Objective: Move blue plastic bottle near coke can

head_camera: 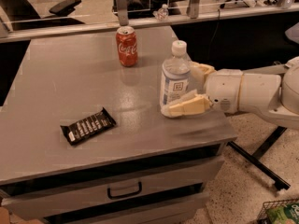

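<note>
The blue plastic bottle (174,76) stands upright near the table's right edge, with a white cap and a pale label with a small square mark. The red coke can (126,46) stands at the back of the table, left of and beyond the bottle, well apart from it. My gripper (180,90) reaches in from the right and is open around the bottle's lower half. One cream finger (186,107) lies in front of the bottle's base and the other (202,71) is behind it.
A black snack-bar wrapper (88,126) lies flat at the front left of the grey table (65,78). Drawers with a handle (124,190) sit below. A glass partition and railing (120,3) run behind the table. A basket (280,212) stands on the floor at the bottom right.
</note>
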